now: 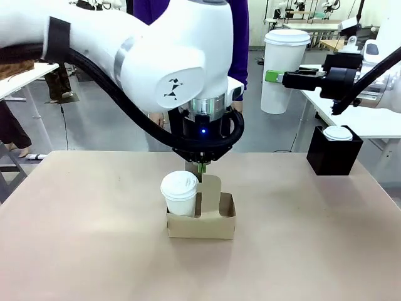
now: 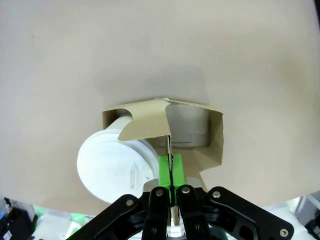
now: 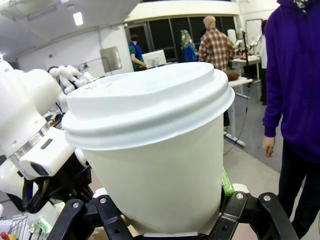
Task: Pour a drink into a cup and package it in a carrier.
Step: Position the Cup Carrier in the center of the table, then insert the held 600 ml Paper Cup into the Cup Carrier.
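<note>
We see the left gripper [image 1: 201, 168] over the middle of the tan table [image 1: 81, 251], its jaws pinched narrow on the upright handle panel of the brown carrier [image 1: 202, 222]; the carrier sits on the table; a lidded white cup [image 1: 180, 192] stands in its left compartment. At upper right, the right gripper [image 1: 282, 78] holds the tall white cup [image 1: 286, 56], lidded, high in the air, jaws spread around its body. Lower, near the table's right edge, a black box [image 1: 332, 157] holds a short lidded cup [image 1: 338, 133].
</note>
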{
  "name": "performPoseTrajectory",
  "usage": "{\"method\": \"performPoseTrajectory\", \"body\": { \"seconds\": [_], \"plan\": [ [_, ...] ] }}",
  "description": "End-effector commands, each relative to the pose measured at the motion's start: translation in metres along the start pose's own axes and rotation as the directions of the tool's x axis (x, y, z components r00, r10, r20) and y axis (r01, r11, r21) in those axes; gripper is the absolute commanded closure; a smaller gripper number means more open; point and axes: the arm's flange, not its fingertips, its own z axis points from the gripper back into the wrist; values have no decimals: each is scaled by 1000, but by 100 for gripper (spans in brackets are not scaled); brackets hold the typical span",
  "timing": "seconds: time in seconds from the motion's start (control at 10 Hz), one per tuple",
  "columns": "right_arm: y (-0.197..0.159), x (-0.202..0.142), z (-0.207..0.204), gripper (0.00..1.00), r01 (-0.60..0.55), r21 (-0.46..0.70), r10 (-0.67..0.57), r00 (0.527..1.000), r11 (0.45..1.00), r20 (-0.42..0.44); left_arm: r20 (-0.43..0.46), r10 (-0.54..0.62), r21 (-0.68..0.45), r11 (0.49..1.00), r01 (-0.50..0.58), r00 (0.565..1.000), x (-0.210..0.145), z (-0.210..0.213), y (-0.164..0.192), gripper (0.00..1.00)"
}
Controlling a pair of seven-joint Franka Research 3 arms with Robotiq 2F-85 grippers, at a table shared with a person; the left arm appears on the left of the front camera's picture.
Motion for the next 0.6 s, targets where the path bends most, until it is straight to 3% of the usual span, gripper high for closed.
{"method": "performPoseTrajectory", "body": {
  "seconds": [0.0, 0.5],
  "plan": [
    [0, 3, -2, 20, -19, 7, 19, 1000, 1000, 9, 24, 31, 31, 999, -32, 999, 2, -4, -8, 99],
    [0, 3, -2, 20, -19, 7, 19, 1000, 1000, 9, 5, 1, 5, 1000, -1, 1000, -1, -2, -4, 99]
  ]
}}
